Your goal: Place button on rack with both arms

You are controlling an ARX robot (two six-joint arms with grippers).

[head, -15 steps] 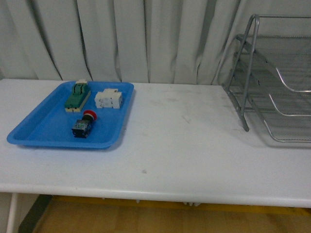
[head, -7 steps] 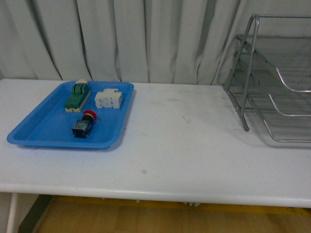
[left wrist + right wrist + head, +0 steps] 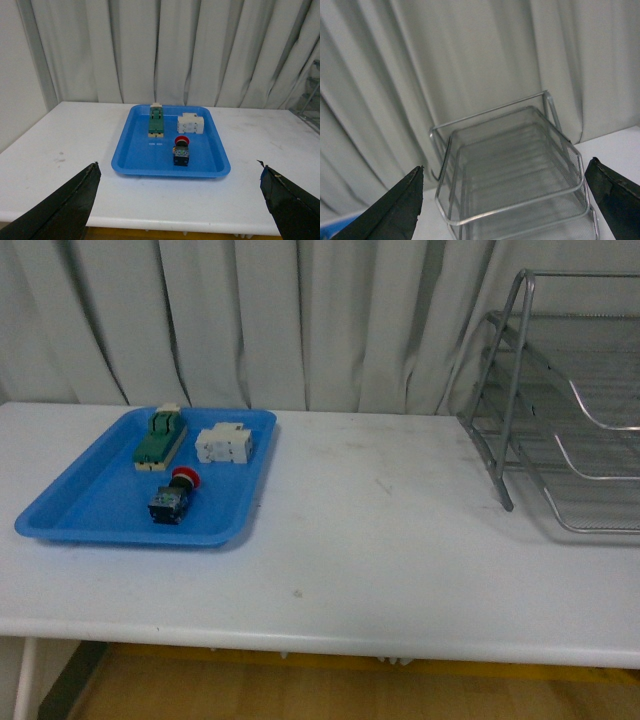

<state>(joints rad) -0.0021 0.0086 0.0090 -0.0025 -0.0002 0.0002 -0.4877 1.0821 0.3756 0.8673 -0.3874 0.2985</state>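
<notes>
On the white table (image 3: 380,540), toward the robot's left side, you have the blue tray (image 3: 85,502) with the button (image 3: 172,497) lying in it on its side. Its red cap faces the curtain (image 3: 300,320) and its dark body faces the table's front edge. It sits in the nearer half of the tray, apart from the other two parts. The green-and-cream switch block (image 3: 160,438) lies toward the tray's back, and the white breaker (image 3: 224,444) sits just beside that block on its right.

Far over on the right, well apart from the tray, you see the rack (image 3: 513,390) standing on the table, cut off by the edge of the front view.

Through the left wrist camera you look across the table at the tray with the button (image 3: 181,150) in it. The left gripper (image 3: 178,163) has its black fingers (image 3: 75,200) spread wide and grips nothing.

Through the right wrist camera you look at the rack (image 3: 510,150) from its open front. The right gripper (image 3: 506,165) is likewise spread wide, its fingers (image 3: 395,210) holding nothing and touching nothing.
</notes>
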